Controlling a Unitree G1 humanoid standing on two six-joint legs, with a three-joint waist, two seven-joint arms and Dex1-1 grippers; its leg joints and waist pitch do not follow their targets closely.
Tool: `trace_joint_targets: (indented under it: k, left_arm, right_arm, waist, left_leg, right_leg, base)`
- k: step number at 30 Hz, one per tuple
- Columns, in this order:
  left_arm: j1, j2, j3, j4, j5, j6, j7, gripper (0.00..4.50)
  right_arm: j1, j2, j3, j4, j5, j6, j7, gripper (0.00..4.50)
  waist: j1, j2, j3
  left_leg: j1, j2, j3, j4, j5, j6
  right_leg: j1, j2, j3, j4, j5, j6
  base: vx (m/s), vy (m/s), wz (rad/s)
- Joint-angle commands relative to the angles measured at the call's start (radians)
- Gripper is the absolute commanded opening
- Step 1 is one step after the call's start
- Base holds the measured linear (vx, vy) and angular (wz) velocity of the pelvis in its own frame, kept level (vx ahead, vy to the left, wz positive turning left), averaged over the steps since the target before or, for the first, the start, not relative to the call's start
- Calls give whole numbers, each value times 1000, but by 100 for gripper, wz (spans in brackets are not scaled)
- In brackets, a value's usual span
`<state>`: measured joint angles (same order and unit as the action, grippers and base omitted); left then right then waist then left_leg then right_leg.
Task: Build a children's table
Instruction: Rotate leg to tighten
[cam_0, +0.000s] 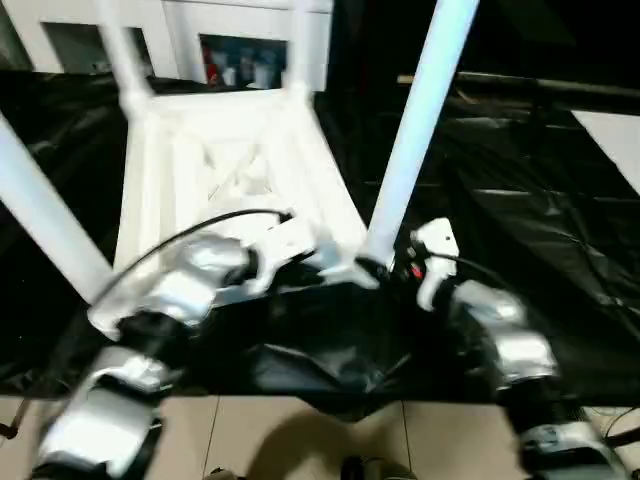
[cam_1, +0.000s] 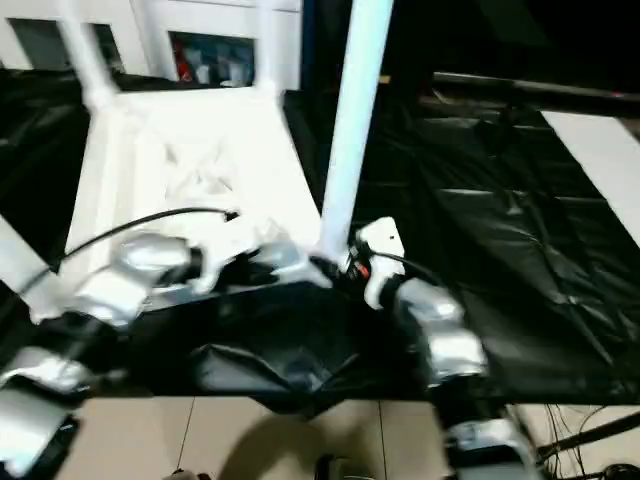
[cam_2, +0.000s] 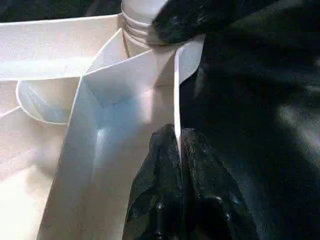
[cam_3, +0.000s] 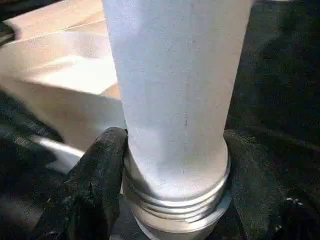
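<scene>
The white children's table lies upside down on a black sheet, its ribbed underside (cam_0: 230, 170) facing up. Its legs stand upright in the corner sockets: near right (cam_0: 415, 130), near left (cam_0: 45, 215), and two at the back (cam_0: 125, 50). My left gripper (cam_2: 177, 137) is shut on the thin side rim (cam_2: 176, 90) of the top, close to the near right corner. My right gripper (cam_3: 175, 150) is closed around the base of the near right leg (cam_3: 175, 75), one black finger (cam_3: 100, 170) on each side just above the threaded collar.
The black sheet (cam_0: 520, 190) covers the ground around the table, bunched at its near edge. Tiled floor (cam_0: 260, 435) lies nearest to me. A white shelf unit (cam_0: 230, 55) stands behind, a white board (cam_0: 615, 135) lies at far right, and cables (cam_1: 590, 435) trail at lower right.
</scene>
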<state>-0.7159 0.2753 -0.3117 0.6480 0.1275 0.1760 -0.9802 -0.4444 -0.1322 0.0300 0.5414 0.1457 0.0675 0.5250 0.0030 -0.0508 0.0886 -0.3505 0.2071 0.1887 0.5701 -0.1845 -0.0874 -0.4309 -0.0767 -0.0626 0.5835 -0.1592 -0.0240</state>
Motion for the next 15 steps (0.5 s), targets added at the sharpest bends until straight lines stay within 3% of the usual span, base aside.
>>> trace_joint_targets:
  k: [1, 4, 6, 9, 10, 11, 12, 14, 15]
  left_arm:
    - [14, -65, -57, 67, 36, 46, 73, 0]
    - [-4, -98, -55, 104, 50, 59, 128, 0]
    - [-10, -102, -54, 120, 60, 53, 136, 0]
    - [-10, -94, -49, 120, 65, 49, 134, 0]
    - [-9, -86, -48, 120, 67, 40, 131, 0]
    - [-9, -86, -48, 120, 67, 40, 131, 0]
    - [-6, -71, -48, 114, 64, 32, 119, 0]
    - [-2, -59, -51, 109, 61, 15, 103, 0]
    - [-2, -58, -51, 109, 61, 14, 101, 0]
  right_arm:
    - [-13, 48, 15, 53, -58, 13, -142, 262]
    - [-31, 102, 11, 65, -83, 8, -237, 262]
    - [-37, 117, 18, 65, -89, -1, -238, 262]
    - [-28, 118, 41, 36, -68, -23, -155, 262]
    - [-20, 114, 52, 15, -54, -30, -106, 297]
    - [-20, 114, 52, 15, -54, -30, -106, 318]
    - [-9, 99, 76, -17, -48, -56, -45, 332]
    - [-10, 85, 75, -33, -30, -55, -6, 344]
    - [-11, 84, 74, -34, -28, -54, -4, 360]
  waist:
    - [-2, 4, -46]
    - [-6, 7, -44]
    - [-7, 7, -42]
    - [-11, 9, -42]
    - [-12, 6, -43]
    - [-12, 8, -44]
    - [-12, 7, -44]
    - [-8, 5, -48]
    - [-8, 5, -48]
  left_leg:
    - [3, 9, -10, -67, -288, 33]
    - [1, 9, -15, -72, -316, 28]
    - [9, 7, -16, -72, -356, 35]
    - [9, 12, -21, -78, -375, 38]
    - [3, 13, -21, -80, -361, 41]
    - [4, 14, -20, -80, -354, 47]
    - [3, 14, -18, -80, -349, 50]
    - [-2, 15, -14, -77, -303, 67]
    - [-2, 15, -14, -77, -303, 67]
  right_leg:
    - [41, -46, 32, -104, -563, -75]
    - [43, -45, 28, -108, -561, -72]
    - [39, -47, 26, -116, -584, -64]
    - [44, -51, 23, -118, -561, -75]
    - [48, -51, 26, -114, -529, -83]
    - [47, -52, 29, -110, -499, -98]
    - [48, -52, 30, -109, -484, -105]
    - [55, -53, 35, -98, -405, -138]
    - [55, -53, 35, -98, -405, -138]
  base:
    - [0, 0, 0]
    - [0, 0, 0]
    - [0, 0, 0]
    - [0, 0, 0]
    - [0, 0, 0]
    - [0, 0, 0]
    - [0, 0, 0]
    - [0, 0, 0]
    - [0, 0, 0]
